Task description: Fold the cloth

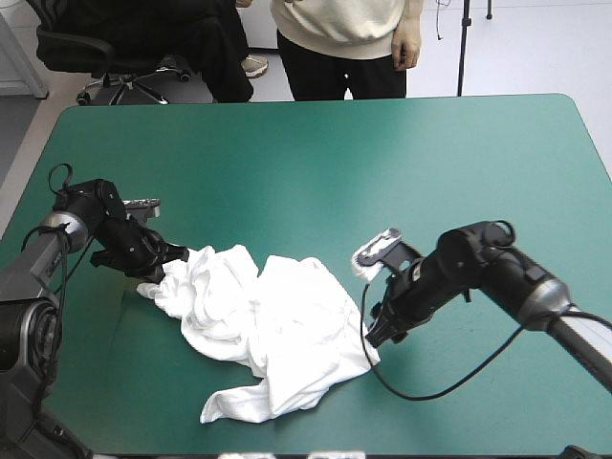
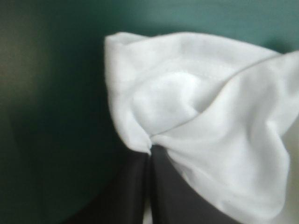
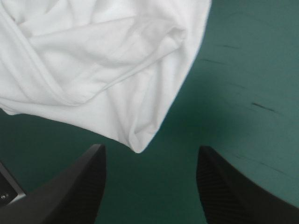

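While the T-shirt (image 1: pixel 263 330) lies crumpled by the tabletop's (image 1: pixel 335 163) near edge, my left hand (image 2: pixel 150 151) pinches its left-edge end and my right hand (image 3: pixel 152 148) hangs spread at a corner; I judge all folding remains.

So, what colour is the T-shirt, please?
The T-shirt is plain white, seen best in the high view.

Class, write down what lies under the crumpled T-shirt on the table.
The T-shirt lies on the teal-green cover, which shows all round it. Whatever might sit beneath its folds is hidden by the cloth itself.
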You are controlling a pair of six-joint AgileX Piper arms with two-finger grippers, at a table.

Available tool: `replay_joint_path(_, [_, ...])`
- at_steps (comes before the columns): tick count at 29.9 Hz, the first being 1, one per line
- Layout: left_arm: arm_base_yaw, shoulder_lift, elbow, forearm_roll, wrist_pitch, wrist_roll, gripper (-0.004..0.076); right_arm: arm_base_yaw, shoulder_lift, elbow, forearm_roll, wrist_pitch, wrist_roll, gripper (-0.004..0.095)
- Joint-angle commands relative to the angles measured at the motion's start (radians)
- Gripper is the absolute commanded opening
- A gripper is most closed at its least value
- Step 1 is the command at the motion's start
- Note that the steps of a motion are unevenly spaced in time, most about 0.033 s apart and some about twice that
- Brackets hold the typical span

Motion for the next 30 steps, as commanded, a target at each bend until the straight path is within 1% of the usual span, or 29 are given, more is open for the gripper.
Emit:
replay_joint_path(1, [-0.011, -0.011, -0.006, -0.059, -0.071, -0.002, -0.0015, 0.098, 0.041, -0.013, -0.063, -0.044, 0.068, 0.055])
replay_joint_path(3, [-0.011, -0.011, -0.006, -0.059, -0.071, -0.002, -0.0015, 0.143, 0.075, -0.013, -0.133, -0.048, 0.126, 0.055])
replay_joint_path(4, [-0.011, -0.011, -0.006, -0.059, -0.071, -0.002, -0.0015, 0.154, 0.086, -0.013, -0.145, -0.048, 0.133, 0.055])
replay_joint_path(7, [-0.011, -0.011, -0.006, -0.059, -0.071, -0.002, -0.0015, 0.178, 0.123, -0.011, -0.134, -0.052, 0.148, 0.055])
replay_joint_path(10, [-0.011, -0.011, -0.006, -0.064, -0.071, -0.002, -0.0015, 0.189, 0.152, 0.016, -0.114, -0.082, 0.148, 0.0543])
replay_joint_path(13, [-0.011, -0.011, -0.006, -0.064, -0.071, -0.002, -0.0015, 0.189, 0.175, 0.045, -0.111, -0.102, 0.155, 0.0464])
replay_joint_path(15, [-0.011, -0.011, -0.006, -0.064, -0.073, -0.002, -0.0015, 0.189, 0.178, 0.062, -0.111, -0.106, 0.153, 0.0316])
replay_joint_path(18, [-0.011, -0.011, -0.006, -0.064, -0.088, -0.002, -0.0015, 0.189, 0.176, 0.076, -0.11, -0.116, 0.125, 0.0006])
replay_joint_path(19, [-0.011, -0.011, -0.006, -0.064, -0.092, -0.002, -0.0015, 0.189, 0.174, 0.076, -0.11, -0.121, 0.119, -0.0008])
replay_joint_path(22, [-0.011, -0.012, -0.006, -0.066, -0.107, 0.002, -0.0015, 0.186, 0.165, 0.075, -0.119, -0.151, 0.119, -0.0003])
replay_joint_path(24, [-0.011, -0.023, -0.006, -0.072, -0.115, 0.006, -0.0015, 0.186, 0.145, 0.075, -0.148, -0.17, 0.149, -0.0003])
replay_joint_path(27, [-0.011, -0.059, -0.014, -0.09, -0.133, 0.013, -0.0015, 0.184, 0.091, 0.068, -0.27, -0.168, 0.242, -0.0003])
replay_joint_path(30, [-0.011, -0.117, -0.052, -0.096, -0.137, 0.014, -0.0015, 0.147, 0.002, 0.042, -0.375, -0.139, 0.305, -0.0003])
